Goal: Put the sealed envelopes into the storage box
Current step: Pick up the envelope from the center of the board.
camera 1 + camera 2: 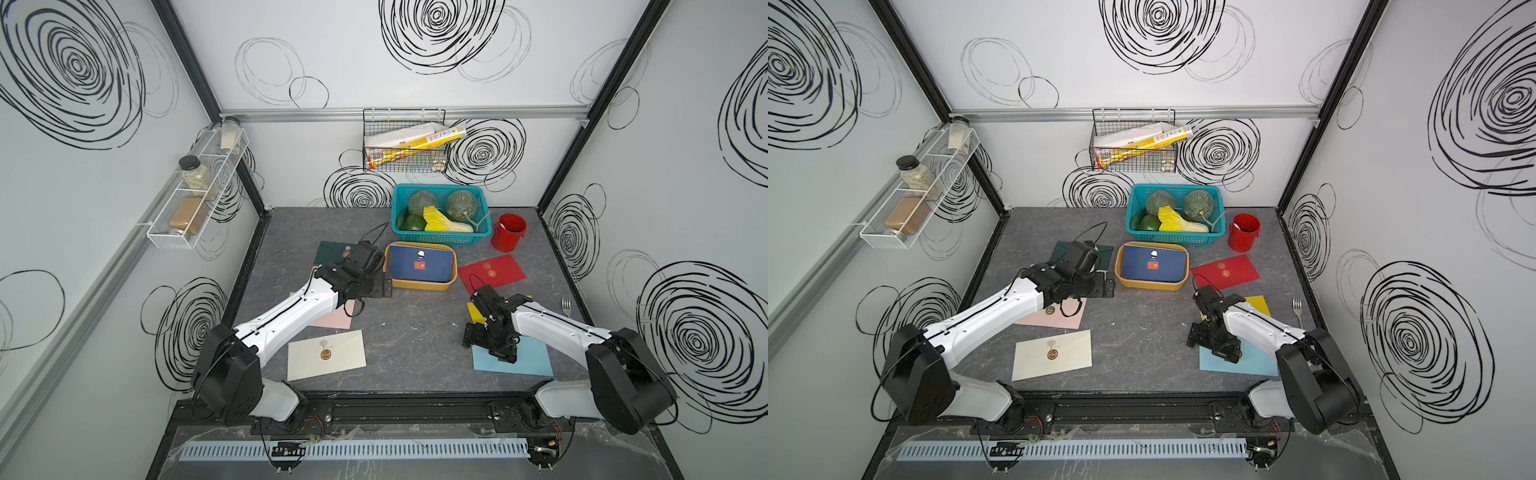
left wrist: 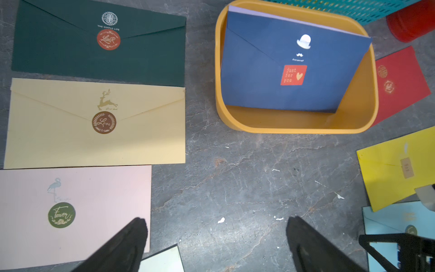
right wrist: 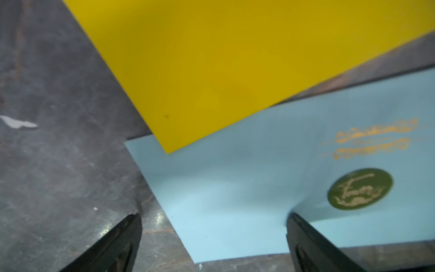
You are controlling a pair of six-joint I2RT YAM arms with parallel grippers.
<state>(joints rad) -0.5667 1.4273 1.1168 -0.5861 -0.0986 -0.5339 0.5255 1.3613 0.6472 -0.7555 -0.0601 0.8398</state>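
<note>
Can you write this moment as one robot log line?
left gripper: open, empty | right gripper: open, over light blue envelope edge | storage box: navy envelope inside

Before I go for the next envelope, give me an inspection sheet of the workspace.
Surface: grey marbled tabletop, small white flecks.
Job's things: navy envelope tilted in mustard storage box; dark green, tan, pink, cream, red, yellow, light blue envelopes outside.
Clutter: teal basket of vegetables, red cup, fork.
Grippers: left gripper open, empty; right gripper open, empty, over light blue envelope's edge.
Cables: black loops at both wrists.
Surroundings: wire wall basket, jar rack.
</note>
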